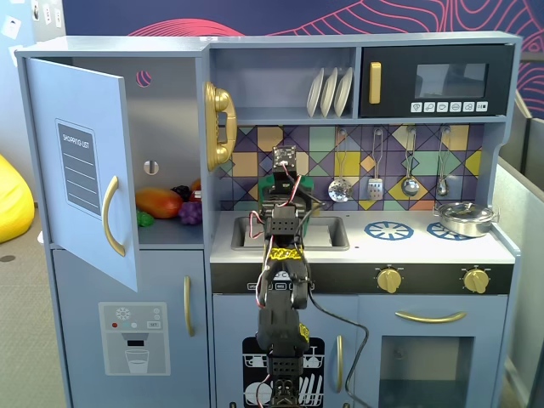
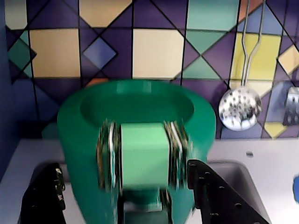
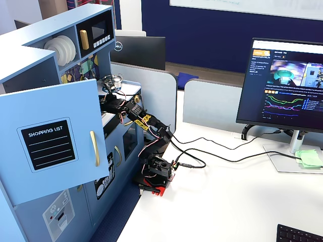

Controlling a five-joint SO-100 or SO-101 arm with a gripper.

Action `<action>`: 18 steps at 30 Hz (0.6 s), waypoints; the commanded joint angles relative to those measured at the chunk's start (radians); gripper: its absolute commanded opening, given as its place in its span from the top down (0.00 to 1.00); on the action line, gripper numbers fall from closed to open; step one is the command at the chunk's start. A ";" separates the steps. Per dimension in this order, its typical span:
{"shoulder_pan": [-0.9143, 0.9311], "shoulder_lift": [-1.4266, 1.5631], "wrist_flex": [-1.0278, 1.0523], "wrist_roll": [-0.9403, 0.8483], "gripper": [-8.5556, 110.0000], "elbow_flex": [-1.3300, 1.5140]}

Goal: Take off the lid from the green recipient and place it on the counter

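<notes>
Fixed view, front: arm reaches over the white counter at the grey sink; gripper and green recipient largely masked by the arm; silver pan on the right burner ring; toy fruit in the open cupboard; 3 plates racked on the shelf. Wrist view: green recipient fills the centre, blurred, interior apparently empty; lid not identifiable, no disc visible on the rim; gripper with 2 black fingers spread wide either side of the ribbed handle strip, contact unclear. Risk, judged: closing here would seize the pot and tip it toward the sink. Fixed view, side: arm extended into the kitchen; gripper and recipient not resolvable.
</notes>
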 commanded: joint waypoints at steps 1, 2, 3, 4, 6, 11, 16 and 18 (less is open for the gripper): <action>0.000 -0.040 -0.043 -0.002 0.70 -0.097; -0.002 -0.046 -0.044 -0.002 0.70 -0.101; -0.003 -0.052 -0.048 -0.003 0.70 -0.103; -0.003 -0.057 -0.052 -0.003 0.70 -0.103; -0.003 -0.066 -0.066 -0.005 0.70 -0.103; 0.000 -0.092 -0.078 -0.006 0.71 -0.117; 0.000 -0.117 -0.077 -0.005 0.72 -0.146; 0.003 -0.127 -0.067 0.000 0.74 -0.160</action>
